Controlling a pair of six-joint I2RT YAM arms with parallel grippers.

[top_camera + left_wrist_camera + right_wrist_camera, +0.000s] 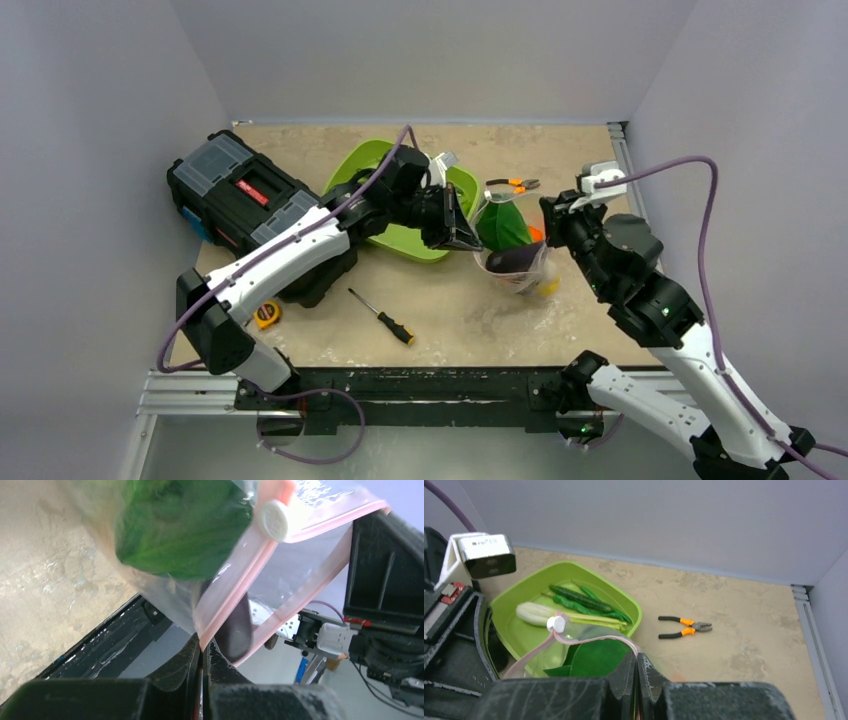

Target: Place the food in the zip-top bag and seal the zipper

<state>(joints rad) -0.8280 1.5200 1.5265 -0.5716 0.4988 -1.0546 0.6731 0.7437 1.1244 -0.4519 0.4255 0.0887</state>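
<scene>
Left claw (202, 655) is clamped tight, its fingers pinching the pink zipper (232, 587) right at one end of the mouth, and the right claw (636, 667) is shut just as hard on the same strip from the other side. So the zip-top bag (528, 278) hangs stretched between the two of them at mid-bench, right of centre. The white slider (556, 624) sits on the strip out toward the left claw's end. Inside the bag there's a big green leaf (180, 525) pressed against the plastic, a dark purple eggplant (512, 262) lower down, an orange (536, 234) beside the leaf and a yellow lemon (547, 288) at the bottom. I can't tell whether the bag's base touches the bench or floats above it. Just behind the left claw lies the lime-green tray (594, 577), and it holds food too: long green pods (580, 598) and a white-stemmed bok choy (536, 613) side by side. Orange-handled pliers (685, 627) lie beyond the bag, near the back. Over on the left a black toolbox (245, 190) sits under the left arm, with a yellow tape measure (266, 314) near it and a screwdriver (383, 318) lying loose toward the near edge. The bench (480, 310) is a mottled sandy surface, boxed in by plain pale walls (420, 50) on three sides.
</scene>
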